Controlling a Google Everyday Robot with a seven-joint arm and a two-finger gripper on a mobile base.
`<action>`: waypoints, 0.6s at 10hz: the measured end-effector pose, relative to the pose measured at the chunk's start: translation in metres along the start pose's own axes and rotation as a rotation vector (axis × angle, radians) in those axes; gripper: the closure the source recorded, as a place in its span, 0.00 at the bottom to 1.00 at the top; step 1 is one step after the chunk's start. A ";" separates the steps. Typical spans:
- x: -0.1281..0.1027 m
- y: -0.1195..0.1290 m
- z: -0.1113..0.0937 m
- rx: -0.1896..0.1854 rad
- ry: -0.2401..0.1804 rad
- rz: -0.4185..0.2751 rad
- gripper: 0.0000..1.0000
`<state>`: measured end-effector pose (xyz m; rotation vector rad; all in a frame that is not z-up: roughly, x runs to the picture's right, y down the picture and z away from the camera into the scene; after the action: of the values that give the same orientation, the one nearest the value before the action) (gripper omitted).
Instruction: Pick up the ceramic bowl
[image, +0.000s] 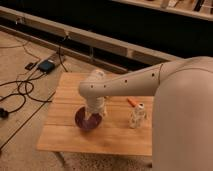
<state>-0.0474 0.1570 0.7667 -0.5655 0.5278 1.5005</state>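
The ceramic bowl (86, 120) is a round, dark purple-maroon bowl on the wooden table (65, 135), left of centre. My gripper (95, 111) hangs from the white arm (130, 82) straight down onto the bowl's right part and covers some of its rim. The wrist is above the gripper.
A small white patterned bottle (137, 116) stands right of the bowl, with a small orange item (131, 102) just behind it. Black cables (20, 90) and a small blue device (46, 65) lie on the floor to the left. A low ledge (100, 42) runs behind the table.
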 end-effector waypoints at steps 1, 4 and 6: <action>-0.002 -0.001 0.004 0.002 0.006 0.000 0.35; -0.008 -0.007 0.014 0.011 0.021 0.008 0.35; -0.014 -0.009 0.022 0.010 0.017 0.008 0.35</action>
<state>-0.0385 0.1605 0.7931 -0.5687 0.5513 1.5013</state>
